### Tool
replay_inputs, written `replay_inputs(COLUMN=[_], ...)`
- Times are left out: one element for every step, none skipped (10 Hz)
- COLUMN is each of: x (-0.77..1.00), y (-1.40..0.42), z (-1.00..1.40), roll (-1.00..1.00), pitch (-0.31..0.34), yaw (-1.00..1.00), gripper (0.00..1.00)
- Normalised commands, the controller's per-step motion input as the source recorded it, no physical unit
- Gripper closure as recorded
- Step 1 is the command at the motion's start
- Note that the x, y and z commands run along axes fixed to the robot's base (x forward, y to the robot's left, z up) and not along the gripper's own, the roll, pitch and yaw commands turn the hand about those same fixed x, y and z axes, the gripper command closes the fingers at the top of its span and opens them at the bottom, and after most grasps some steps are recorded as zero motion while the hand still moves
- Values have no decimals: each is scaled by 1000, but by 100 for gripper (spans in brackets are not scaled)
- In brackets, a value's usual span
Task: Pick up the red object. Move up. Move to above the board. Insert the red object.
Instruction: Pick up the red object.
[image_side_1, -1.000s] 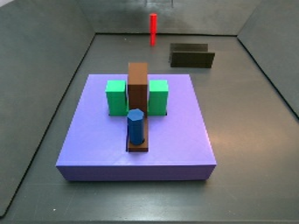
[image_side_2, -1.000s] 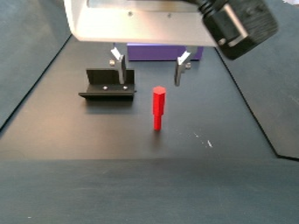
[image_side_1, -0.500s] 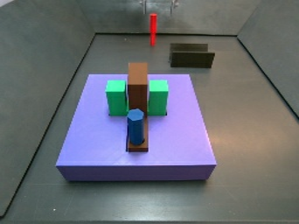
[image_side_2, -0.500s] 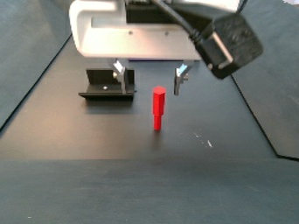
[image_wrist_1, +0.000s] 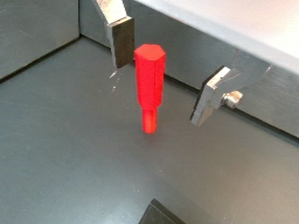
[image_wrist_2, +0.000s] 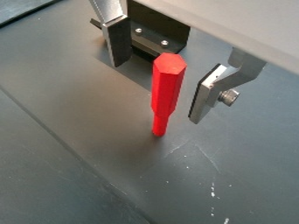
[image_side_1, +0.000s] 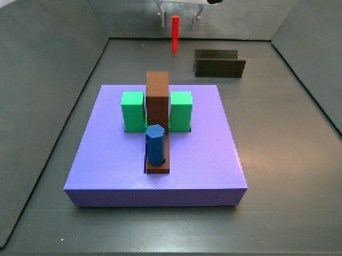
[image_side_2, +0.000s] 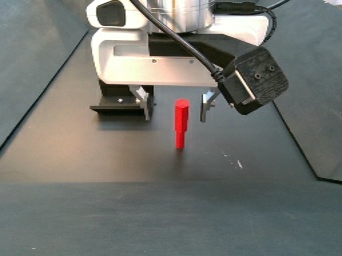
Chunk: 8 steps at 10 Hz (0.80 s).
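Upright on the dark floor stands the red object, a slim red peg, well apart from the purple platform in a side view. Around its upper part hangs the gripper, its two silver fingers spread wide, one on each side of the peg with a clear gap on both sides, so it grips nothing. Both wrist views show this: in the second, the gripper straddles the peg without touching it. From a side view the gripper sits low around the peg's top, with the fixture just beside it on the floor. On the platform, the brown board rises between two green blocks, and a blue peg stands upright at the board's near end.
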Motion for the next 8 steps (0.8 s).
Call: replay_inputs(x=[0,0,0,0,0,0,0,0], y=[0,0,0,0,0,0,0,0], z=[0,0,0,0,0,0,0,0], roll=[0,0,0,0,0,0,0,0], pitch=[0,0,0,0,0,0,0,0], yaw=[0,0,0,0,0,0,0,0], gripper=[100,100,100,100,100,100,100,100])
